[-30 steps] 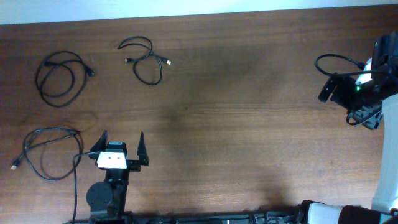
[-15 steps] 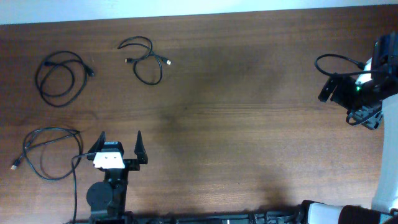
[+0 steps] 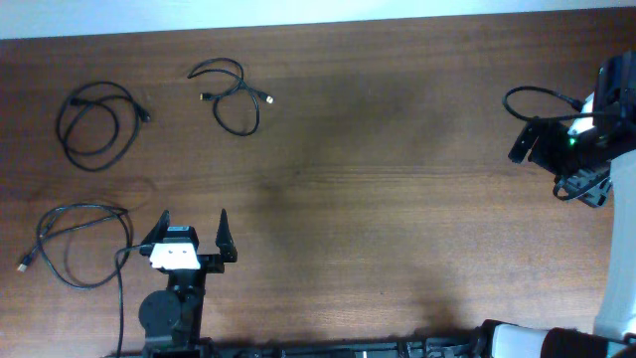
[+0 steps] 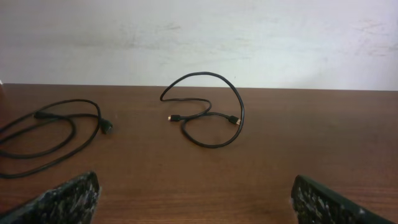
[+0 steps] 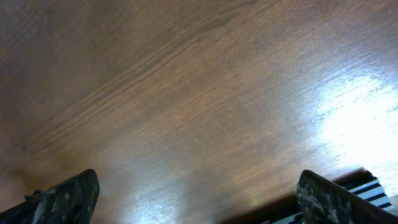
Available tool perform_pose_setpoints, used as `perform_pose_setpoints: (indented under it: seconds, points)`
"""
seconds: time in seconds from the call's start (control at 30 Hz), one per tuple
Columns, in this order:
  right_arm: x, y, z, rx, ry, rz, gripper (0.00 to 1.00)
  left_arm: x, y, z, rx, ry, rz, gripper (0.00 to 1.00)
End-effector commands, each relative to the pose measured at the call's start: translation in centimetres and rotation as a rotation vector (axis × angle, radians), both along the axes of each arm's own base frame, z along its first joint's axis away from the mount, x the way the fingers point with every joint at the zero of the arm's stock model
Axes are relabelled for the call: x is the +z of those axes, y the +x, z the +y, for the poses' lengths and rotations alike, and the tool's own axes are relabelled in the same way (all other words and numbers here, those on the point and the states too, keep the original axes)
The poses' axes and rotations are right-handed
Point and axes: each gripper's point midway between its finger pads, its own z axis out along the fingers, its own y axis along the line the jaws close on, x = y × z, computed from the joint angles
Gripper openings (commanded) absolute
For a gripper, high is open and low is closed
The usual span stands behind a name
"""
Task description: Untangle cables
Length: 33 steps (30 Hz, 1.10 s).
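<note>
Three separate black cables lie on the left part of the wooden table. One small looped cable (image 3: 234, 94) sits at the back; it shows in the left wrist view (image 4: 208, 115) ahead of my fingers. A coiled cable (image 3: 97, 124) lies far left, its edge in the left wrist view (image 4: 50, 134). A third cable (image 3: 75, 244) with a light tip lies front left. My left gripper (image 3: 192, 231) is open and empty, right of that third cable. My right gripper (image 3: 527, 141) is open and empty at the far right; its wrist view shows bare wood and a striped object at the lower right.
A thicker black wire (image 3: 537, 94) loops by my right gripper at the far right edge. The left arm's base (image 3: 164, 313) stands at the table's front edge. A white wall (image 4: 199, 37) runs behind the table's back edge.
My left gripper has shifted very slightly to the left. The cables and the right arm have not moved.
</note>
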Motion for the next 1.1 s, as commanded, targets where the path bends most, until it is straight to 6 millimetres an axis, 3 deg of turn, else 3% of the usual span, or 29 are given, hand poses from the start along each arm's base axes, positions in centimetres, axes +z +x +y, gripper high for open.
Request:
perform_pose_setpoints:
  seconds: [0.0, 0.33, 0.6, 0.67, 0.8, 0.87, 1.07]
  points:
    - [-0.2, 0.0, 0.0, -0.009, 0.005, 0.005, 0.99, -0.4, 0.0, 0.1, 0.007, -0.007, 0.014, 0.99]
    - [0.8, -0.4, 0.1, -0.009, -0.004, -0.029, 0.99, -0.4, 0.0, 0.1, 0.007, -0.007, 0.015, 0.99]
    - [8.2, -5.6, 1.7, -0.006, -0.093, -0.342, 0.99, -0.4, 0.0, 0.1, 0.007, -0.007, 0.015, 0.99]
    - [9.2, -6.5, 2.6, 0.024, -0.101, -0.394, 0.99, -0.4, 0.0, 0.1, 0.007, -0.007, 0.014, 0.99]
    - [10.9, -8.4, 8.3, 0.295, -0.058, -0.502, 0.99, -0.4, 0.0, 0.1, 0.007, -0.006, 0.014, 0.99]
    - [11.4, -9.3, 10.0, 0.383, -0.037, -0.532, 0.99, -0.4, 0.0, 0.1, 0.007, -0.007, 0.015, 0.99]
    - [11.9, -10.1, 10.4, 0.413, -0.031, -0.565, 0.99, -0.4, 0.0, 0.1, 0.007, -0.007, 0.015, 0.99]
